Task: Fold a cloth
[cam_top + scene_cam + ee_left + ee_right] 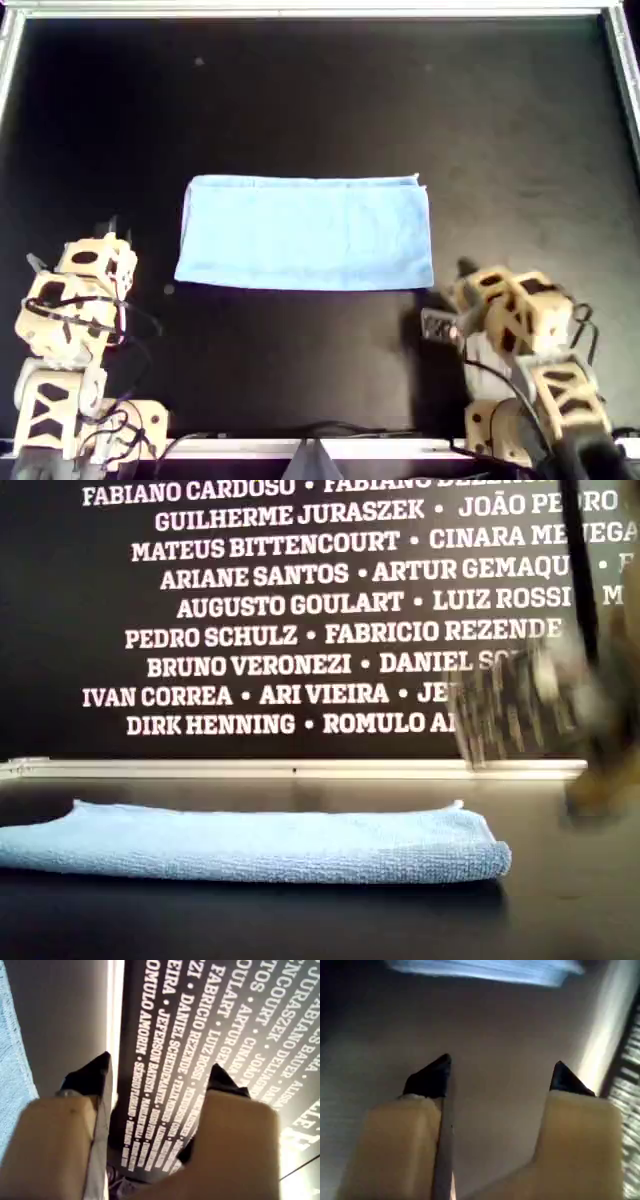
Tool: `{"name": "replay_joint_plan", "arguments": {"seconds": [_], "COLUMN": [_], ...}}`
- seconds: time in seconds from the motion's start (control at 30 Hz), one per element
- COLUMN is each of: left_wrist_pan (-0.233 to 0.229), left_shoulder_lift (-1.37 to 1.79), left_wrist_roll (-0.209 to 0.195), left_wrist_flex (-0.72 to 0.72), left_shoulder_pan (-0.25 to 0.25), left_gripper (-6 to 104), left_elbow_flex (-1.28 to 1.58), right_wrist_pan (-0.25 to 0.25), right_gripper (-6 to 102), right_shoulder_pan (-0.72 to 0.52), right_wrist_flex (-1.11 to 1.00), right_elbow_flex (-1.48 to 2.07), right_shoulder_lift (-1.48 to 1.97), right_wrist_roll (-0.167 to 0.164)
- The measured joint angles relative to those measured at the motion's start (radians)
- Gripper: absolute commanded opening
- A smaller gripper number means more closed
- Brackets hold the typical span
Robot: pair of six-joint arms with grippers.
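Note:
The light blue cloth (305, 233) lies flat in the middle of the black table as a wide rectangle, doubled over, with layered edges showing at its end in the exterior view (250, 845). My left gripper (108, 225) hovers at the overhead view's lower left, open and empty (161, 1062), with the cloth (12, 1060) off to its side. My right gripper (462, 275) sits just off the cloth's near corner at the overhead view's lower right. It is open and empty (502, 1061), with the cloth (485, 970) a short way ahead of it. The right arm (590, 720) is blurred at the exterior view's right.
A pale metal rim (320, 10) frames the black table. A dark wall with white names (300, 600) stands behind the far edge. Cables (300, 435) run along the overhead view's bottom edge between the two arm bases.

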Motion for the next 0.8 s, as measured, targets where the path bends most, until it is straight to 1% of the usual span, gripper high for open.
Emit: {"name": "replay_joint_plan", "arguments": {"seconds": [0.1, 0.2, 0.27, 0.37, 0.43, 0.47, 0.53, 0.6, 0.67, 0.7, 0.73, 0.8], "left_wrist_pan": [0.000, 0.000, 0.000, 0.000, 0.000, 0.000, -0.002, -0.003, -0.003, -0.003, -0.003, -0.003], "left_shoulder_lift": [0.000, 0.000, 0.000, 0.000, 0.000, 0.000, 0.000, 0.000, 0.000, 0.000, 0.000, 0.000], "left_wrist_roll": [0.000, 0.000, 0.000, 0.000, 0.005, 0.006, 0.009, 0.009, 0.009, 0.009, 0.009, 0.009], "left_wrist_flex": [0.000, 0.000, 0.000, 0.000, 0.000, 0.000, 0.000, 0.000, 0.000, 0.000, 0.000, 0.000], "left_shoulder_pan": [0.000, 0.000, 0.000, 0.000, 0.000, 0.000, 0.000, 0.000, 0.000, 0.000, 0.000, 0.000], "left_gripper": [67, 67, 67, 67, 67, 67, 67, 67, 67, 67, 67, 67], "left_elbow_flex": [0.000, 0.000, 0.000, 0.000, 0.000, 0.000, 0.000, 0.000, 0.000, 0.000, 0.000, 0.000], "right_wrist_pan": [0.000, 0.000, 0.000, 0.000, 0.000, 0.000, -0.002, 0.000, 0.000, -0.002, -0.002, -0.012], "right_gripper": [79, 80, 83, 89, 91, 92, 92, 92, 92, 92, 92, 92], "right_shoulder_pan": [0.000, 0.014, 0.037, 0.078, 0.120, 0.133, 0.133, 0.130, 0.141, 0.144, 0.144, 0.137], "right_wrist_flex": [0.000, 0.008, 0.057, 0.104, 0.112, 0.115, 0.117, 0.117, 0.117, 0.117, 0.117, 0.117], "right_elbow_flex": [-0.124, -0.259, -0.341, -0.397, -0.420, -0.428, -0.437, -0.440, -0.442, -0.442, -0.443, -0.465], "right_shoulder_lift": [-0.247, -0.469, -0.558, -0.597, -0.606, -0.611, -0.617, -0.627, -0.649, -0.663, -0.676, -0.698], "right_wrist_roll": [-0.021, -0.026, -0.028, -0.018, -0.020, -0.026, -0.026, -0.018, -0.018, -0.025, -0.021, -0.026]}}
